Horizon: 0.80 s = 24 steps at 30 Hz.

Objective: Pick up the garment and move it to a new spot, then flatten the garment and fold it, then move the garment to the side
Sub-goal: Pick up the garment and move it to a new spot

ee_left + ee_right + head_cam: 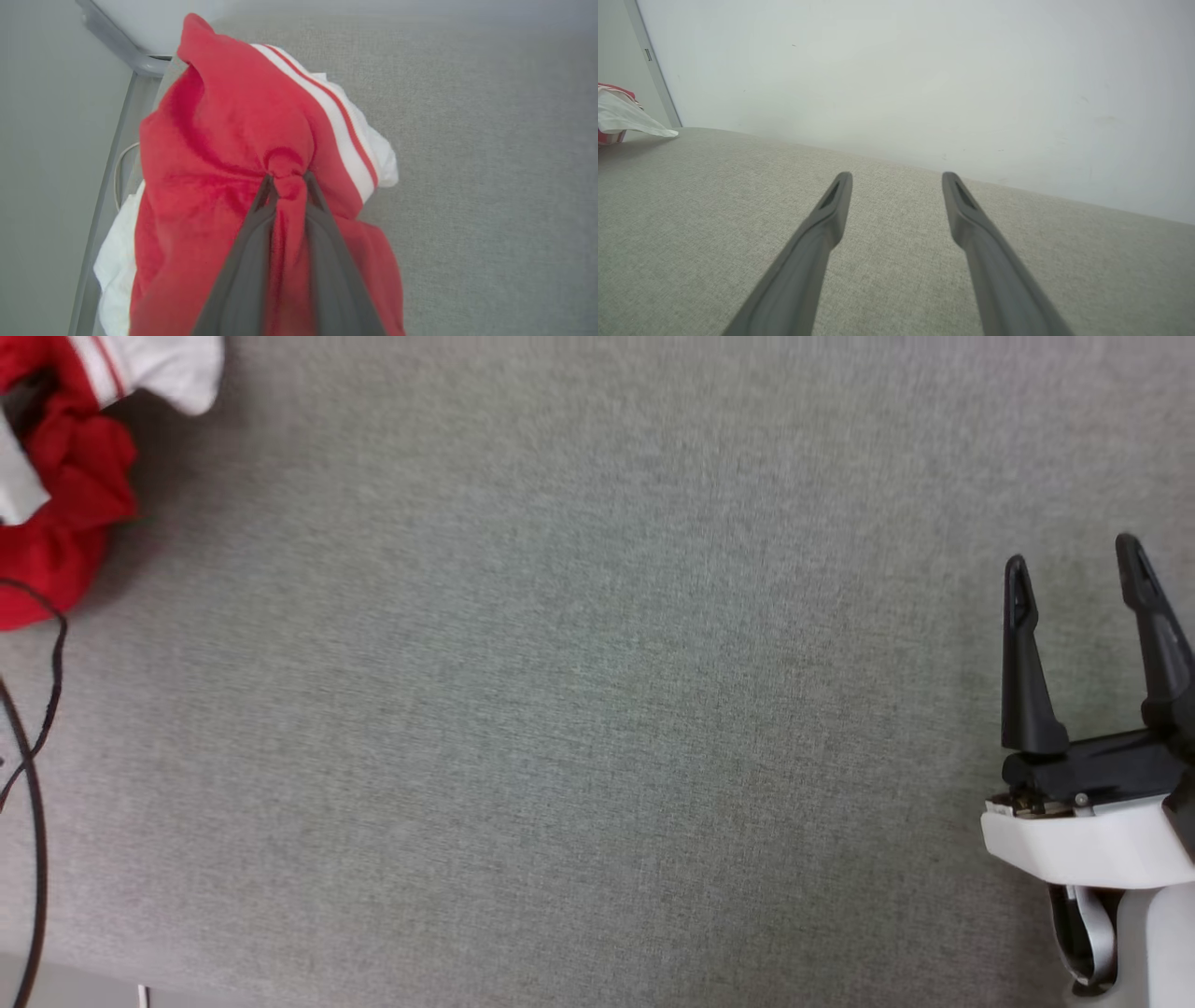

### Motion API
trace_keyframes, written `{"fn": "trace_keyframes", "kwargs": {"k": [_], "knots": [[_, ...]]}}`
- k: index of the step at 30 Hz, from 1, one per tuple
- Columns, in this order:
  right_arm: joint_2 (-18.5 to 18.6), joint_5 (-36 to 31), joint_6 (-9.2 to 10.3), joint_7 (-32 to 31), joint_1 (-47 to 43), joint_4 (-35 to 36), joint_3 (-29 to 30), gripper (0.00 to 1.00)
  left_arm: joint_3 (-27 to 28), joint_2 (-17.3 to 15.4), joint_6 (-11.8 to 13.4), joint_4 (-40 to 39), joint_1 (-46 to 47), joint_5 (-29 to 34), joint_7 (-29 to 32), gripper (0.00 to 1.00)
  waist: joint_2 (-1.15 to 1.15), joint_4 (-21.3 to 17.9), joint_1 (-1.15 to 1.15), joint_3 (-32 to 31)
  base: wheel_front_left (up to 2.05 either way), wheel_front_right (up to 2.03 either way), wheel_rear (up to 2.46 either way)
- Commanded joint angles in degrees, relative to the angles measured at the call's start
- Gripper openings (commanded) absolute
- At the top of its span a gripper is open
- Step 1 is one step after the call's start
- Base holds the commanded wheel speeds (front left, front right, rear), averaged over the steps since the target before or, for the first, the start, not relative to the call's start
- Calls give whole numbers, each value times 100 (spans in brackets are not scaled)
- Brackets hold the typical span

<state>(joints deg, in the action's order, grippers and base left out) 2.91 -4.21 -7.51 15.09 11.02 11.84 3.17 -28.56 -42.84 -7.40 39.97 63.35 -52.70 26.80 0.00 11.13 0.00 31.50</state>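
Our right arm enters at the lower right of the head view, pale wrist low, with the right gripper (pixel 1074 560) pointing up the picture over a grey fabric surface (pixel 597 709). In its own wrist view, our left gripper (pixel 287 179) reaches forward into red cloth. We count one garment (pixel 224 140), two grippers and one thin black cable (pixel 37 756). The garment, red with white striped sleeves, sits bunched at the far left end of the surface, near its edge. The left fingers are nearly together, pinching a fold of the red cloth. The right fingers are spread wide, holding nothing.
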Motion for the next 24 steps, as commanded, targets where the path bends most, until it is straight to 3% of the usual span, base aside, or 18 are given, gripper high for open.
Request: {"fn": "trace_keyframes", "kwargs": {"k": [1,11,18,24], "knots": [[-5,74,4,12,-105,-59,20,100,-246,-32,-1,-224,100,-15,-85,0,0,55,0,-384,0,0,0],[-6,359,4,12,-232,-207,69,100,-1369,163,-1,-1327,446,61,-208,0,0,-91,0,-993,0,0,0],[-7,558,4,13,-263,-252,128,100,-2212,515,0,-2066,596,157,-200,0,0,-520,0,-1236,0,0,0],[-7,736,4,12,-246,-284,166,100,-2919,1014,-1,-2417,688,123,-301,0,0,-1022,0,-1305,0,0,0]]}}
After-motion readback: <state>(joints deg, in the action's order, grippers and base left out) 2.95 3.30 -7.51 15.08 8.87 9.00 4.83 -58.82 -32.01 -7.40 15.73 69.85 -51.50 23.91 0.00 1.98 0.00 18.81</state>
